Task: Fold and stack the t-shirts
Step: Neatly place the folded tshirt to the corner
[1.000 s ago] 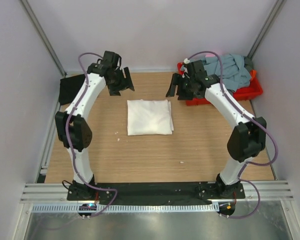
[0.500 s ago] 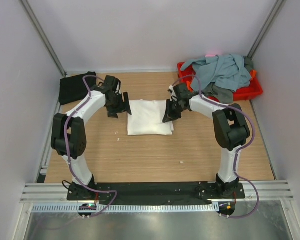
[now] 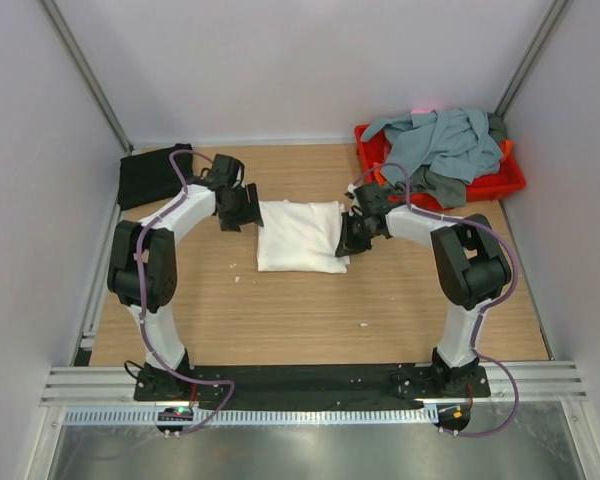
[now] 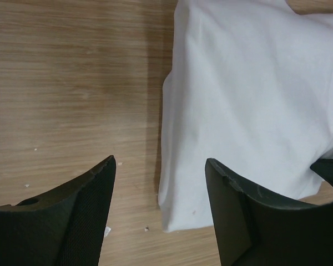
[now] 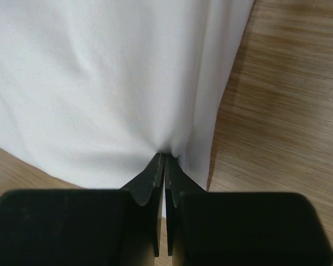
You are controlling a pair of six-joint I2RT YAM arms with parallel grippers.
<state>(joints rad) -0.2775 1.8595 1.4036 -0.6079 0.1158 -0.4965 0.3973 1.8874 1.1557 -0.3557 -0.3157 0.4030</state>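
Note:
A folded white t-shirt point(image 3: 298, 236) lies mid-table. My right gripper point(image 3: 349, 240) is low at its right edge, shut on a pinch of the white cloth point(image 5: 100, 83), which puckers at the fingertips of the gripper point(image 5: 165, 155). At the shirt's left edge my left gripper point(image 3: 247, 214) stands open. In the left wrist view the gripper point(image 4: 161, 164) straddles a corner of the white t-shirt point(image 4: 255, 100), one finger over bare wood, the other over cloth. A black t-shirt point(image 3: 152, 176) lies at the back left. Grey-blue t-shirts point(image 3: 440, 140) and a dark grey one point(image 3: 443, 186) are heaped at the back right.
A red plastic tray point(image 3: 502, 183) holds the heap in the back right corner. The wooden table point(image 3: 310, 310) is walled by pale panels on three sides. Small white specks point(image 4: 35, 148) dot the wood near the left gripper.
Both arms came down from the back of the table to the white t-shirt's sides. The right gripper shut on its right edge, and the left jaws narrowed a little.

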